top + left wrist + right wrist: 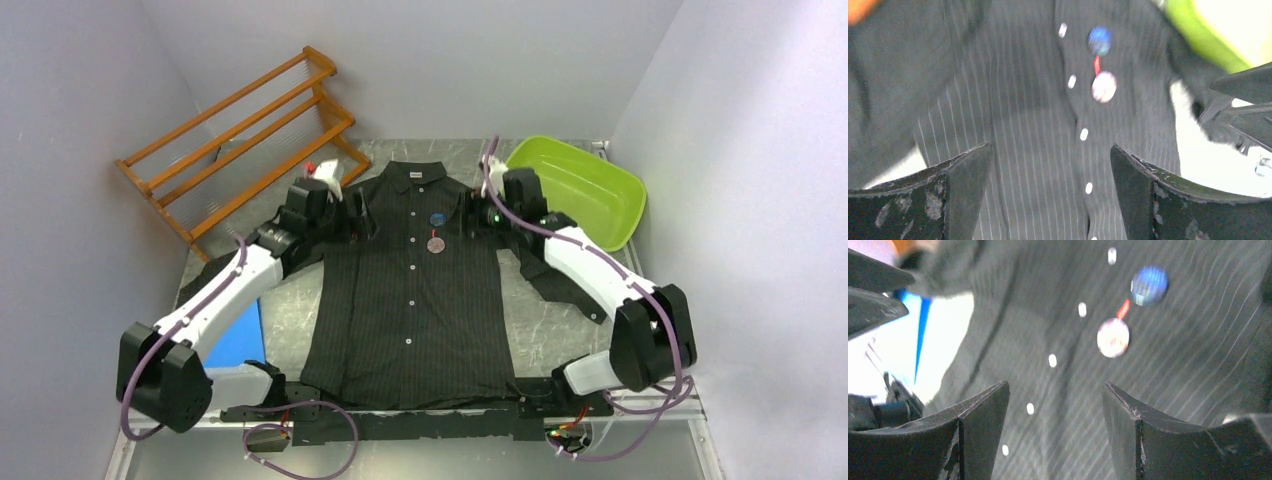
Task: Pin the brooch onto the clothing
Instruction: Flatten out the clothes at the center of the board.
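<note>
The clothing (410, 300), a black pinstriped shirt with white buttons, lies flat and face up on the table. On its chest, right of the button row, sit two round badges. One is a blue brooch (437, 218), and just below it is a pale pinkish one (434, 244), with a small red mark between them. My left gripper (356, 216) hovers over the shirt's left shoulder, and the left wrist view shows it (1052, 156) open and empty above the placket. My right gripper (470, 213) hovers over the right shoulder, also open (1055, 390) with only fabric below. Both badges (1104, 87) (1113, 337) lie apart from the fingers.
A wooden rack (240, 140) leans at the back left. A lime-green tub (585, 190) stands at the back right, close to the right arm. A blue pad (238, 335) lies under the left arm. The shirt's right sleeve (560, 285) is folded out beside it.
</note>
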